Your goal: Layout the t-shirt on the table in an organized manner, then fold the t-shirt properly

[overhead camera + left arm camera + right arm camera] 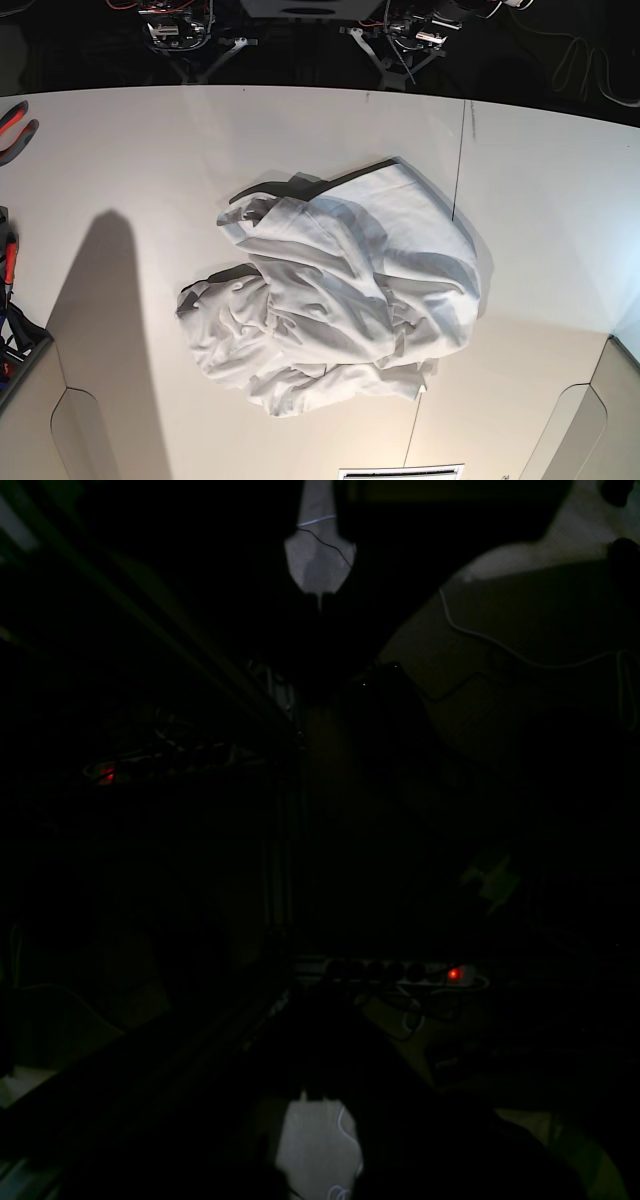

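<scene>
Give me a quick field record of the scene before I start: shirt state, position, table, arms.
t-shirt: crumpled in a heap, not laid out, no fold made
position: about mid-table, right edge across the thin dark seam line
table: white, beige cut-out corners at the near edge
arms: neither reaches over the shirt in the base view
grippers: not discernible; wrist views nearly black
task stage: not started
</scene>
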### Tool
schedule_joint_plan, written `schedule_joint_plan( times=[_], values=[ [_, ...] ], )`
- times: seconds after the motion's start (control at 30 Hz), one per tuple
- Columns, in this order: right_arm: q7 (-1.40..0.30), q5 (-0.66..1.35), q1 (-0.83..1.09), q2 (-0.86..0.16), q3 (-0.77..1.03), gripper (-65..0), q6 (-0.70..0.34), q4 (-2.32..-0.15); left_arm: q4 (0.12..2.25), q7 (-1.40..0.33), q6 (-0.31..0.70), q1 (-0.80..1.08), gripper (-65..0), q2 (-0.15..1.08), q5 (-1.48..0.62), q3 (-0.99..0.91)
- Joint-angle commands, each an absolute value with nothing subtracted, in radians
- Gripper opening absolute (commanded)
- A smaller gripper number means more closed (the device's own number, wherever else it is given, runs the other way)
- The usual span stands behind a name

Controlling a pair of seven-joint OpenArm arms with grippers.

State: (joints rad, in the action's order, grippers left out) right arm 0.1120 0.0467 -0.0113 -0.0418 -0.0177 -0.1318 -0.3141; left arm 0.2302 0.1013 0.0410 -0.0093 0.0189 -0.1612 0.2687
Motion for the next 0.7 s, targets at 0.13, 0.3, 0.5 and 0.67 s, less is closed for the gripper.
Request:
schedule_joint_plan(
  times=[0.13,0.3,0.5,0.67],
  values=[
    [0.127,0.044,-0.017,-0.047,-0.015,-65.0,-0.139,-0.322,0.237,0.104,0.043,-0.014,-65.0,0.017,-0.159,0.267],
    [0.127,0.044,-0.019,-0.047,-0.015,-65.0,-0.138,-0.322,0.237,0.104,0.043,-0.014,-65.0,0.017,-0.159,0.267],
    [0.127,0.044,-0.022,-0.047,-0.015,-65.0,-0.139,-0.324,0.237,0.104,0.043,-0.014,-65.0,0.017,-0.159,0.267],
    [0.127,0.044,-0.021,-0.047,-0.015,-65.0,-0.139,-0.326,0.237,0.104,0.104,-0.014,-65.0,0.017,-0.159,0.267]
  ],
)
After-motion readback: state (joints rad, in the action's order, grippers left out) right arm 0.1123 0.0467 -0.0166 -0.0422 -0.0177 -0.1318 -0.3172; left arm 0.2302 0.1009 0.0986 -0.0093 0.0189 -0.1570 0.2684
